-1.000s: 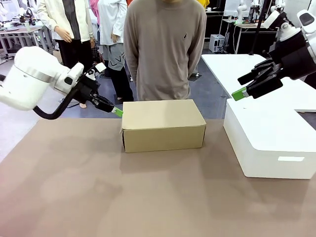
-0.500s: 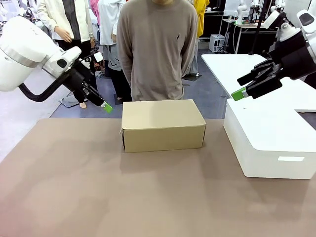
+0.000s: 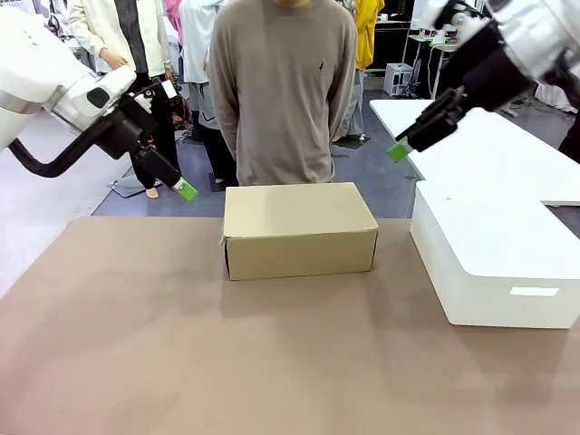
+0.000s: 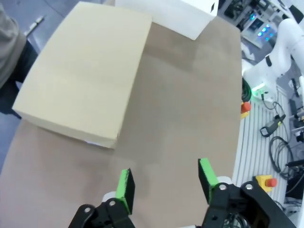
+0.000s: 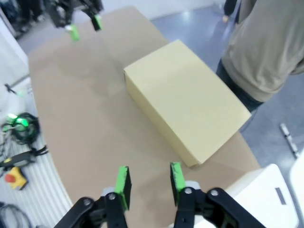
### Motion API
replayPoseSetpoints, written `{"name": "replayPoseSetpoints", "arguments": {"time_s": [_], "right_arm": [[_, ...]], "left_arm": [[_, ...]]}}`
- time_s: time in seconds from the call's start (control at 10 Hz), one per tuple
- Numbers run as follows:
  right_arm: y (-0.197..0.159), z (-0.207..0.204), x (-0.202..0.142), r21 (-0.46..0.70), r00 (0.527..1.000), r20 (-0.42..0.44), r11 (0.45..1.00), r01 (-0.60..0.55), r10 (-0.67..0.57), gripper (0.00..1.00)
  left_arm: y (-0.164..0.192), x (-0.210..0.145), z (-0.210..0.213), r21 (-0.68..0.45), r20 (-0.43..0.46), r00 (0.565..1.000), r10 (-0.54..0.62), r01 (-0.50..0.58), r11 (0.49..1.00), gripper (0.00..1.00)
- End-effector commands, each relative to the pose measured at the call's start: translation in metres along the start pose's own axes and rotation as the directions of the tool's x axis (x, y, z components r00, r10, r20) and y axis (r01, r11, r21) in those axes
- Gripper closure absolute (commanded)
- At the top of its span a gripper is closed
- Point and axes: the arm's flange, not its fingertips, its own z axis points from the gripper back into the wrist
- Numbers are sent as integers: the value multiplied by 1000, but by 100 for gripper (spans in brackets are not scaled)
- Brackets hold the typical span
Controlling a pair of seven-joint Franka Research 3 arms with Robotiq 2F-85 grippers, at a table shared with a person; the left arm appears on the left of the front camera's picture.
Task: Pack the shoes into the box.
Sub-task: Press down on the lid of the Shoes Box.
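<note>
The box [image 3: 299, 227] is a tan cardboard shoebox with its lid shut, standing at the far middle of the brown table; it also appears from above in the left wrist view [image 4: 85, 71] and the right wrist view [image 5: 185, 99]. The shoes are hidden. My left gripper [image 3: 184, 189] hangs in the air up and to the left of the box, open, with nothing between its green pads [image 4: 166, 178]. My right gripper [image 3: 397, 151] is raised above the gap between the box and the white box; its jaws stand partly apart on nothing [image 5: 149, 180].
A large white box [image 3: 498, 263] sits on the table's right side. A person in a beige sweater [image 3: 285, 91] stands right behind the shoebox, arms behind the back. A white table [image 3: 489, 136] stands at the back right. Bare tabletop [image 3: 272, 362] stretches in front.
The left gripper has pulled up and to the left, away from the box's top left corner, and opened. The right arm has swung up and leftward, its jaws narrowing.
</note>
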Motion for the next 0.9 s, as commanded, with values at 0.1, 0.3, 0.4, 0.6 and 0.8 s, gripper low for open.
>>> {"name": "replayPoseSetpoints", "arguments": {"time_s": [0.1, 0.3, 0.4, 0.6, 0.8], "right_arm": [[-14, -11, 42, -77, 991, -131, 997, 9, -19, 100], [-20, -34, 61, -83, 983, -182, 996, -19, 3, 100], [-22, -44, 67, -82, 981, -194, 996, -28, 11, 100], [-25, -58, 75, -103, 979, -203, 993, -55, 33, 100], [-22, -59, 66, -69, 981, -186, 995, -67, 53, 100]], "left_arm": [[-26, -8, 5, 60, -56, 997, 55, -51, 997, 0], [-41, -7, 13, 71, -102, 992, 81, -74, 995, 0], [-47, -7, 16, 79, -126, 988, 88, -78, 994, 0], [-51, -5, 17, 90, -154, 986, 58, -45, 995, 0], [-49, -2, 15, 83, -131, 989, 62, -51, 995, 0]]}}
